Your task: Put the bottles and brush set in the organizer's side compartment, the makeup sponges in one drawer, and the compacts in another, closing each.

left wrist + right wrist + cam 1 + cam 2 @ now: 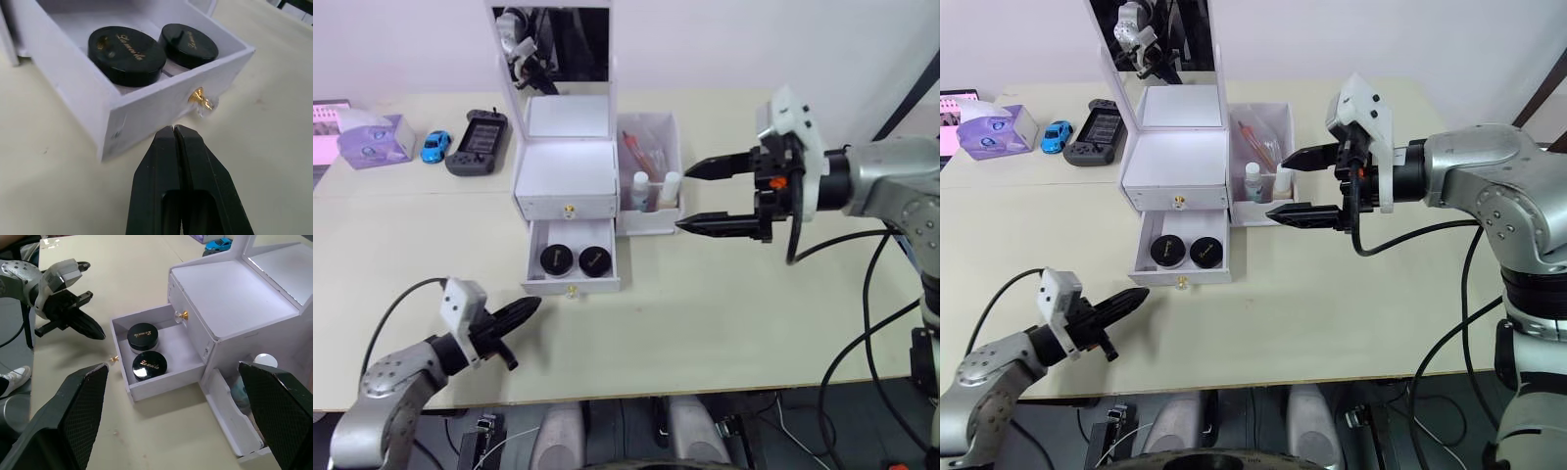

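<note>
The white organizer (pixel 566 166) stands mid-table with its mirror lid up. Its upper drawer (pixel 567 208) is closed. The lower drawer (pixel 534 266) is pulled out and holds the two black compacts (pixel 556 258) (pixel 595 259), side by side. In the side compartment (pixel 651 221) stand the two bottles (pixel 640 188) (pixel 670 186), with the brush set (pixel 639 152) behind them. My left gripper (pixel 530 307) is shut and empty, low over the table just left of the drawer's gold knob (pixel 199 96). My right gripper (pixel 685 198) hovers open beside the side compartment. The makeup sponges are hidden.
At the back left lie a purple tissue box (pixel 377 139), a blue toy car (pixel 435 146) and a dark game controller (pixel 478 143). The mirror lid (pixel 563 44) rises at the organizer's back. The table's front edge (pixel 705 387) runs close behind my left arm.
</note>
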`<state>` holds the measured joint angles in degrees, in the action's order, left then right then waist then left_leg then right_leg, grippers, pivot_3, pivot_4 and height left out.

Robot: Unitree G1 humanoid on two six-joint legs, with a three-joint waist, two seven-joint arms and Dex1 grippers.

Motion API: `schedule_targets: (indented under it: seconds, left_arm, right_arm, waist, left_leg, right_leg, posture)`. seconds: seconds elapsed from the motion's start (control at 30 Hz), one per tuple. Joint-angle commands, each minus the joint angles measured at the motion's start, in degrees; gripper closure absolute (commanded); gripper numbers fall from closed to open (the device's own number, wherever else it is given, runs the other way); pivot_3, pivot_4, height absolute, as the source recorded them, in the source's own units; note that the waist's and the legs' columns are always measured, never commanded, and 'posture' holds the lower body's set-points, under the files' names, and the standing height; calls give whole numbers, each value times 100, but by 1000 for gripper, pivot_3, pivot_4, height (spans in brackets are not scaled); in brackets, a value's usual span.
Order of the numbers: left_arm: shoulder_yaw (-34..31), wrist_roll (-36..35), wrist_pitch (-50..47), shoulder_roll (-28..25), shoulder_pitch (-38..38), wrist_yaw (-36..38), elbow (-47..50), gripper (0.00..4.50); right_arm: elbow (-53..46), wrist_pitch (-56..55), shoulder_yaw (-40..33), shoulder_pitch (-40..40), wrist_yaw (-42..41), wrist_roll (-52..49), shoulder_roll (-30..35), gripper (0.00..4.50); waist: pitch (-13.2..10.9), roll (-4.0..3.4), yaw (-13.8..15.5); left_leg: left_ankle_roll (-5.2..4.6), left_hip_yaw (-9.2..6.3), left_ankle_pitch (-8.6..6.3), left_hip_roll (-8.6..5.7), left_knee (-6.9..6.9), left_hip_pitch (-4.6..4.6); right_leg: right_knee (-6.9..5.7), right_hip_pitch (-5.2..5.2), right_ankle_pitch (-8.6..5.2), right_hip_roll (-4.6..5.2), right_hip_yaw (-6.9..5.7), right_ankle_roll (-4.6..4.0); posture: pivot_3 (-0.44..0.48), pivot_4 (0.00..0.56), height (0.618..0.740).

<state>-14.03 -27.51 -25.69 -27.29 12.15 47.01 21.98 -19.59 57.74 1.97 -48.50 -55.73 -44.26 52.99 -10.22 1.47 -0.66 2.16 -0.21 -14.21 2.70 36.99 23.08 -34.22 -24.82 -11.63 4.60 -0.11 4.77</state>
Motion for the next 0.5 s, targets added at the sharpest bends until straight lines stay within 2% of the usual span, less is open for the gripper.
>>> schedule_targets:
  seconds: [0.03,0.27,0.5]
  left_arm:
    - [214,89,143,154,-366,-300,-130,4451]
    - [355,253,292,201,-1149,-611,-653,4451]
    - [581,550,446,505,-1530,-1168,-853,4451]
  right_arm:
    - [-134,-59,-151,-109,37,52,41,0]
    - [-273,40,-346,42,125,13,140,0]
    - [-534,198,-614,227,301,-114,226,0]
  waist:
    - [1,2,19]
    - [1,1,5]
    - [2,3,20]
  left_leg:
    - [-2,-10,0,0,-1,3]
    - [-13,-28,-5,5,5,-2]
    - [-13,-24,-5,3,7,0]
  right_leg:
    - [-9,-3,1,-7,-2,0]
    - [-21,1,1,-22,-8,3]
    - [-14,6,2,-19,-5,3]
  posture:
    - [0,150,740]
    - [0,150,740]
    - [0,150,740]
